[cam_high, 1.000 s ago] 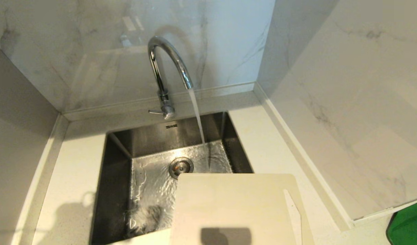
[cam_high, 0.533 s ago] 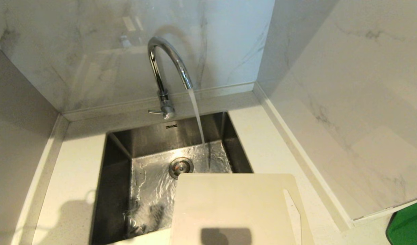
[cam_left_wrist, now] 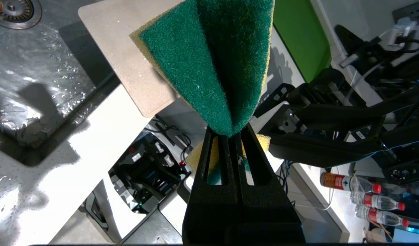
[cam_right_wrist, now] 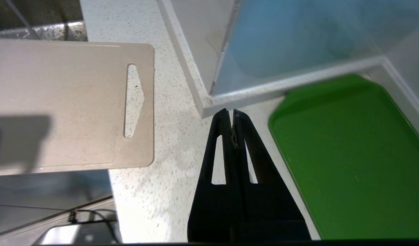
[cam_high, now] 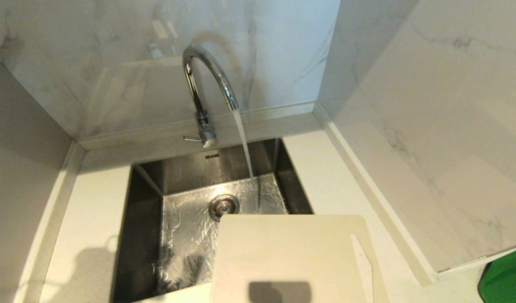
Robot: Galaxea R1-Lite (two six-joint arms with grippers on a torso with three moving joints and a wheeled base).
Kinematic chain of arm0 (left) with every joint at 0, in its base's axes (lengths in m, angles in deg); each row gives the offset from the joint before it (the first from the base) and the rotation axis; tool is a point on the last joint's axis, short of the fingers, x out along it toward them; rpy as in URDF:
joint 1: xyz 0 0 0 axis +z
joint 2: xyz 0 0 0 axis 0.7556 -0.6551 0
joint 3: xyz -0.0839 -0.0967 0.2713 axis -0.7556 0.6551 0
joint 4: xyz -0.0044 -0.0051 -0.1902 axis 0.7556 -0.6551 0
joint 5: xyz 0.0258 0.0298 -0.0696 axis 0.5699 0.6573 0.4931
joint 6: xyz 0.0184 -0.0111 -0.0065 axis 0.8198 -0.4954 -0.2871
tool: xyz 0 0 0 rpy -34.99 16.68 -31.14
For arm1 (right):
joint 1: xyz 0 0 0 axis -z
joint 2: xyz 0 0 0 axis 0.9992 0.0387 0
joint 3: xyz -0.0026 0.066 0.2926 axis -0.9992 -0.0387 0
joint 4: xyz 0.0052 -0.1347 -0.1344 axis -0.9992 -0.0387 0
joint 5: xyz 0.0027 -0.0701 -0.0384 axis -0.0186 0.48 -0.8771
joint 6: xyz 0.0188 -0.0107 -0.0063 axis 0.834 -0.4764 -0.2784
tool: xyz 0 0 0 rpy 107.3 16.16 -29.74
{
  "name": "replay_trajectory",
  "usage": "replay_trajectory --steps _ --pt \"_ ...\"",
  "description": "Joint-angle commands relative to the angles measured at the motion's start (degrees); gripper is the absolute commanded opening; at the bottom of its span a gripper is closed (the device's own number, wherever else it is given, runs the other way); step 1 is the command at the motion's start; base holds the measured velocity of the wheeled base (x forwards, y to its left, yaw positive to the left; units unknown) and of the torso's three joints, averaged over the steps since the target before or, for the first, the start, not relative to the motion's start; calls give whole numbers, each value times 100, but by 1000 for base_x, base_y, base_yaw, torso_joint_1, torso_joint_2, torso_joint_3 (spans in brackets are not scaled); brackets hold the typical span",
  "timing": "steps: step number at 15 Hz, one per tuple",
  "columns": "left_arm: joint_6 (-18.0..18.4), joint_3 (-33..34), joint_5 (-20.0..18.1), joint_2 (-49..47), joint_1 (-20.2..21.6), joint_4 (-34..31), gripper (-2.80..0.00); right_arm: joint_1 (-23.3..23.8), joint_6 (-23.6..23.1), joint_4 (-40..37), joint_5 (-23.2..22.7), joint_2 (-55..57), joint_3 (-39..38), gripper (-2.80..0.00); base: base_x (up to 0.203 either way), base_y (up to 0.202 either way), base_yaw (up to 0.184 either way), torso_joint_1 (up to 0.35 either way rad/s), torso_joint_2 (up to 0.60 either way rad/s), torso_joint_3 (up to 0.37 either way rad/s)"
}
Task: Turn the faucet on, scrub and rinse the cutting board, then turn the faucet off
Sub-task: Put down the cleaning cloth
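Cutting board [cam_high: 291, 256] lies flat across the sink's [cam_high: 148, 235] near right corner and worktop [cam_high: 333, 176], faucet [cam_high: 205, 90] running; left end effector [cam_left_wrist: 230, 135] clamps a green sponge [cam_left_wrist: 209, 61], right end effector [cam_right_wrist: 230, 116] closed, empty.

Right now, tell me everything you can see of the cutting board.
The cutting board is a flat, cream-white rectangle that looks like plastic, with rounded corners and a long slot handle near its right short edge. It lies level, its right part on the counter and its left part hanging out over the sink, clear of the stream of water. A few droplets and a dark shadow sit on it. Neither gripper touches it.
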Motion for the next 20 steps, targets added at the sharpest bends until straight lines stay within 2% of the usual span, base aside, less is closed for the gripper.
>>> replay_trajectory --steps 1,2,3,5,6,12,15,18,20 --pt "-6 5 -2 21 2 -37 -280 -2 -203 1408 -95 -2 -1088 -280 0 0 0 0 0 0" --pt "-6 12 -2 21 2 -37 -280 -2 -249 1931 -205 -2 -1440 -280 0 0 0 0 0 0" --pt "-6 15 -2 13 2 -53 -280 -2 -139 2344 -565 -2 -1609 -280 0 0 0 0 0 0" --pt "3 14 -2 -23 2 -55 -280 -2 560 2044 -798 -2 -1664 -280 0 0 0 0 0 0" --pt "3 -15 2 -61 2 -55 -280 -2 658 1879 -895 -2 -1666 -280 0 0 0 0 0 0" --pt "6 12 174 -111 2 7 -280 -2 646 1824 -907 -2 -1665 -280 0 0 0 0 0 0" --pt "342 57 129 -172 2 41 -280 -2 716 1824 -890 -2 -1665 -280 0 0 0 0 0 0" --pt "367 21 102 -385 1 299 -280 -2 716 1824 -890 -2 -1665 -280 0 0 0 0 0 0" --pt "473 -152 117 -471 -1 239 -280 -2 716 1824 -890 -2 -1665 -280 0 0 0 0 0 0"
